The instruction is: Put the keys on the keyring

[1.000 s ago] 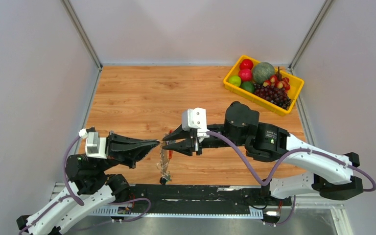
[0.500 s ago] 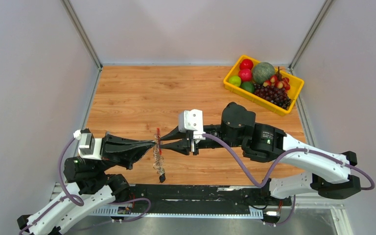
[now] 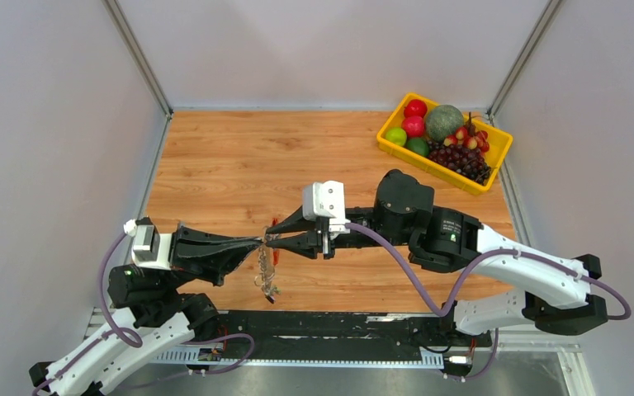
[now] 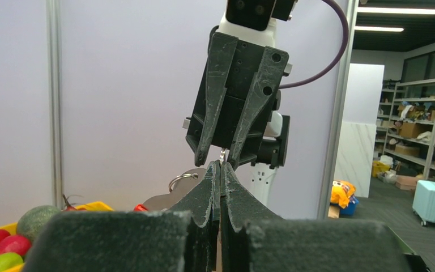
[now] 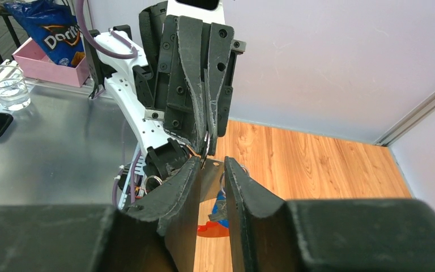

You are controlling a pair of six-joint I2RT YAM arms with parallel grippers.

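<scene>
Grey keyring (image 3: 274, 252) with a red curve dangles, keys (image 3: 269, 286) bunched below it, above the near edge of the table (image 3: 215, 157), hanging from the tightly shut tips of the left gripper (image 3: 258, 242); the right gripper (image 3: 272, 240), jaws narrowly apart and gripping nothing visible, meets it tip to tip, so a careless tug could shake the bundle loose.

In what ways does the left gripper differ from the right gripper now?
The left gripper has its fingers pressed together; the right gripper shows a gap between its fingers. The left gripper reaches in from the left, the right gripper from the right. Both are black and meet tip to tip above the table, with the keys hanging below them.
</scene>
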